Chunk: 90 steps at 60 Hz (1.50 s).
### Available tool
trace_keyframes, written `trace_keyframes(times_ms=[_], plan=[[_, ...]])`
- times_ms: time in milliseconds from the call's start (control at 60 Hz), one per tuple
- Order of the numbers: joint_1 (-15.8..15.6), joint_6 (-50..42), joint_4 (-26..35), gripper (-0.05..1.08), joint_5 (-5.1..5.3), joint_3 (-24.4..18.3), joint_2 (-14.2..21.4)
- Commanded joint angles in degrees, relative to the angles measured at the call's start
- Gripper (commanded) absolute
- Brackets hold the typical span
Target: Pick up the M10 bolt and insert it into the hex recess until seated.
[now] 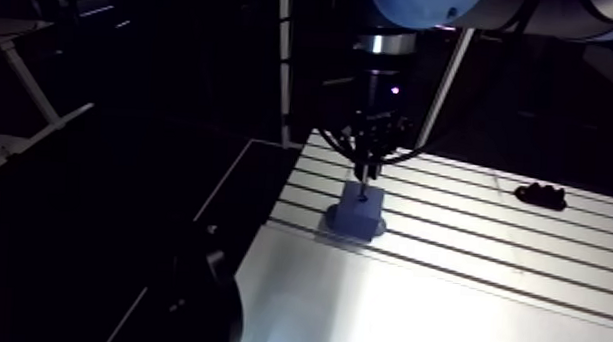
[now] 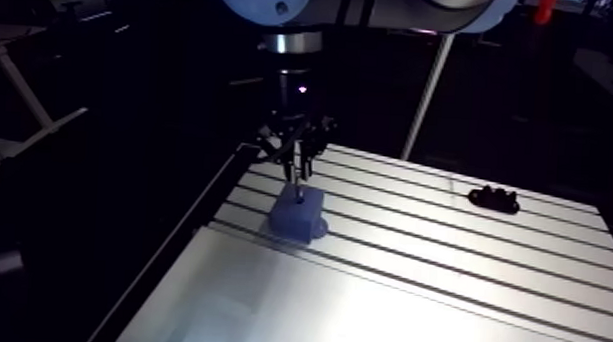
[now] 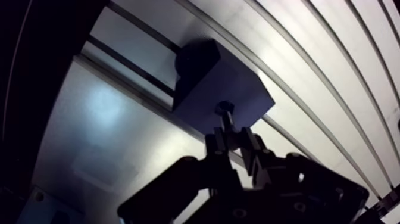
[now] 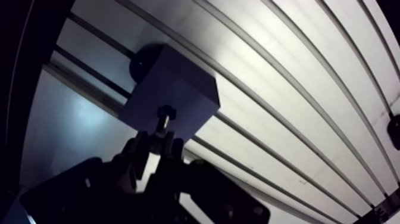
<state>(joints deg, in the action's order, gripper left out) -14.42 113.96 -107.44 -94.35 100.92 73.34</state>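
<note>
Tool point(image 3: 232, 136) clenched on M10 bolt point(image 3: 225, 117), head at block point(image 3: 238, 89) top, tool's 12 o'clock. Insertion step; next: align flats, press down.

Slotted table point(image 2: 413, 309), blue block point(image 2: 298, 215) (black part point(image 2: 494, 199) apart)

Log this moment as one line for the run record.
stage: insertion | gripper: shut on bolt | bolt: upright, head at top of blue block | seated: cannot tell | black part: lying apart on table
</note>
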Motion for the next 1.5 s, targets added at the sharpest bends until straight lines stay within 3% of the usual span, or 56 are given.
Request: trace_keyframes(times_ms=[17, 1500], plan=[[0.0, 0.0, -0.1, 0.99, 0.01, 0.03, -0.42], [0.0, 0.17, -1.68, 0.99, 0.0, 0.99, -1.23]])
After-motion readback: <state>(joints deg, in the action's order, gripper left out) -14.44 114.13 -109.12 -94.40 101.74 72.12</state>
